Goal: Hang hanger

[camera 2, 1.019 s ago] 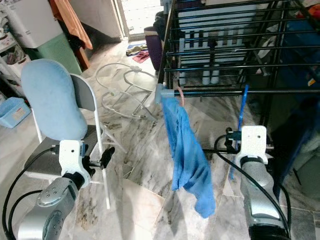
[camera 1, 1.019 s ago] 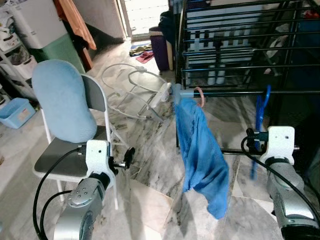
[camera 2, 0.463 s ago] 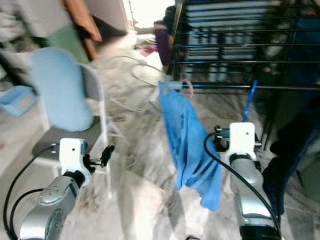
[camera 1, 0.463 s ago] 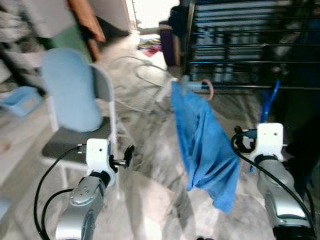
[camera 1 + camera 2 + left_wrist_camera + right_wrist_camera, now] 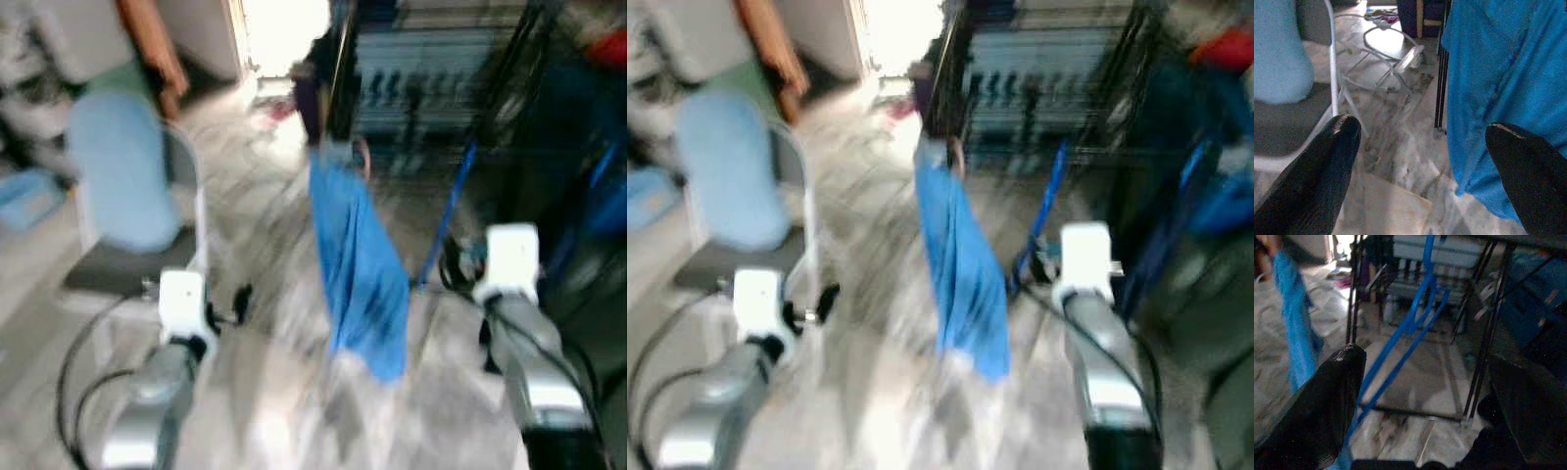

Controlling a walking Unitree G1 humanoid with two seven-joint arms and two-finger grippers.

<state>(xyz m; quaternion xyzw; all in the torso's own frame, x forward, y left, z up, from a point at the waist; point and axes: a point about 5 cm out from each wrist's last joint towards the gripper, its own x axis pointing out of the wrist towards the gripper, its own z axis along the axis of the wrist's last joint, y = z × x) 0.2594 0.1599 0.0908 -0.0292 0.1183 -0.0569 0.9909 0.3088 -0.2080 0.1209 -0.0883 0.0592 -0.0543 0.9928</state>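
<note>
Both head views are smeared pretty badly, so the finer stuff can't be made out. The blue hanger (image 5: pixel 1410 316) is seen up on the black drying rack (image 5: pixel 1488 298), its hook lost near the top rail in the right wrist view, so whether it's properly seated or just leaning there can't be told. The right gripper (image 5: pixel 1425 396) is held just in front of it with its fingers (image 5: pixel 1334 396) spread wide and nothing pinched between them, which looks like a let-go pose rather than a carrying one. So the hanging step is judged done or nearly done.

A blue cloth (image 5: pixel 358 264) is draped from the rack's corner beside a pink ring (image 5: pixel 362 157), hanging free toward the marble floor (image 5: pixel 1400 147). The left gripper (image 5: pixel 1420 161) is also kept open and empty, low and off to the side near the chair (image 5: pixel 127 186), probably parked there so it stays out of the way.
</note>
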